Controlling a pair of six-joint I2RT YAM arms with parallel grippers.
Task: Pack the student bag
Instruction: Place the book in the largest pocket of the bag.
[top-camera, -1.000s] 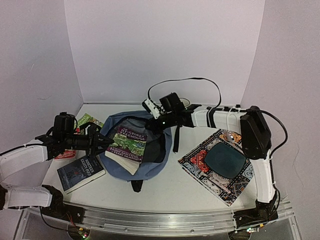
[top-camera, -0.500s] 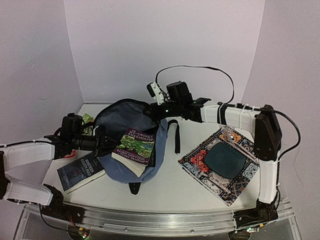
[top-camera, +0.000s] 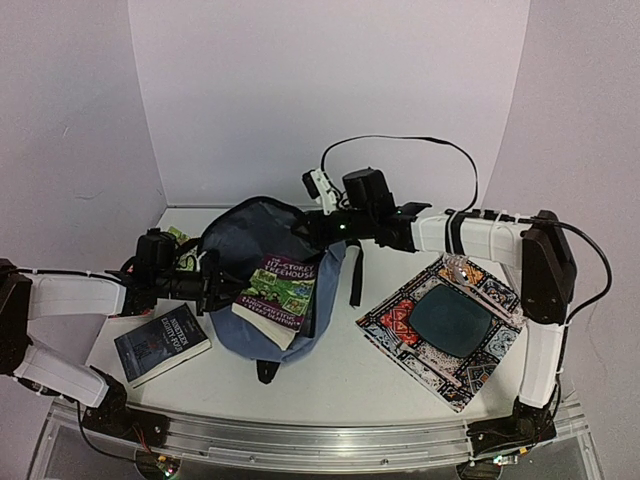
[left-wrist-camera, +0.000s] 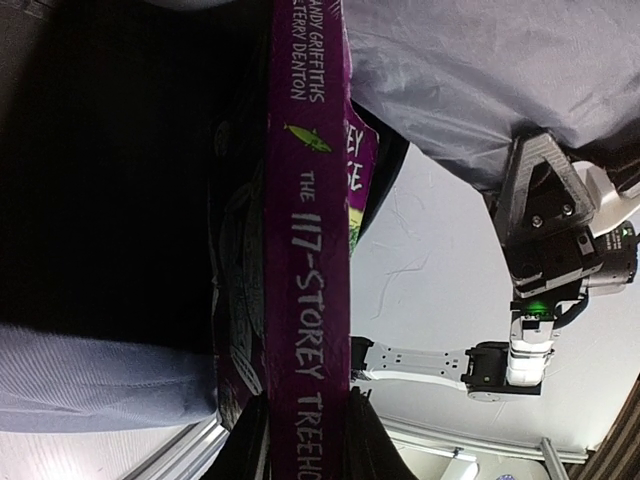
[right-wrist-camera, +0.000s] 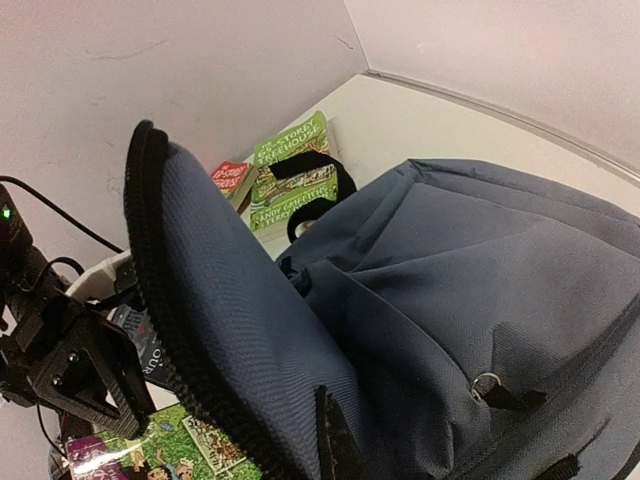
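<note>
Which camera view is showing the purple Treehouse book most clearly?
The top external view: the purple book shows most of its cover, at the student bag opening. The left wrist view shows only its spine, close up, between the fingers of the left gripper. The right wrist view catches just a cover corner.

Patterned cloth mat (top-camera: 468, 376), dark book (top-camera: 160, 343)

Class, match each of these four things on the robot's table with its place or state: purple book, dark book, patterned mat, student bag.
Things:
1. purple book
2. dark book
3. patterned mat
4. student bag

Places or states:
A. lies to the right of the bag
B. pinched by the left gripper
C. lies flat, left of the bag
D. held open by the right gripper

Pairs: 1-B, 2-C, 3-A, 4-D
</note>
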